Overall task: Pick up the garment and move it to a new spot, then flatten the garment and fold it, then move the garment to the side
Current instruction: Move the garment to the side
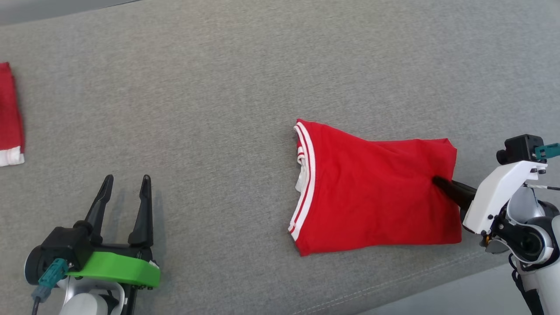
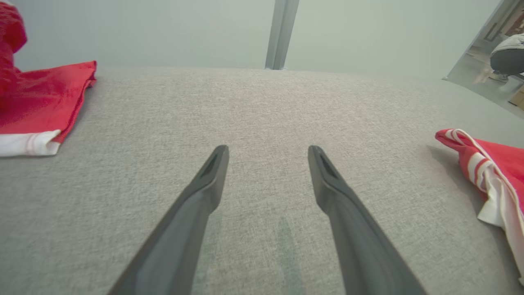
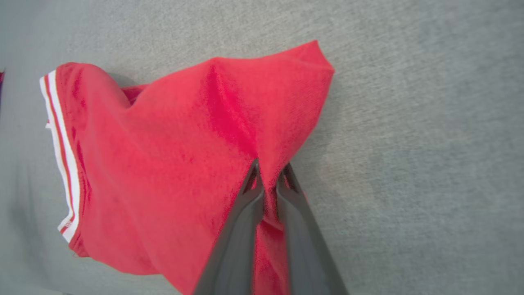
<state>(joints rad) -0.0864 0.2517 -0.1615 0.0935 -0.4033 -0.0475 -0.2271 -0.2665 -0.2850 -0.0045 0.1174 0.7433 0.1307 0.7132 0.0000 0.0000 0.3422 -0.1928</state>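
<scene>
The right hand (image 3: pixel 271 164) is pinched on the edge of the folded red garment (image 1: pixel 376 192). The left hand (image 1: pixel 127 178) hovers wide open, empty, well apart.

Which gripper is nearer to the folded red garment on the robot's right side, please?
The right gripper: it is shut on the right edge of the red garment. The left gripper stands open over the grey surface, far to its left.

Two garments on one grey fabric-covered tabletop (image 1: pixel 218 87): one folded red cloth garment with a white-striped hem (image 1: pixel 376 205) and one red cloth garment with a white band (image 1: pixel 9 118). Two grippers, left gripper (image 1: pixel 127 178) and right gripper (image 1: pixel 435 180), each with two long dark fingers (image 1: pixel 143 210), four altogether. One grey upright post (image 2: pixel 280 35).
</scene>
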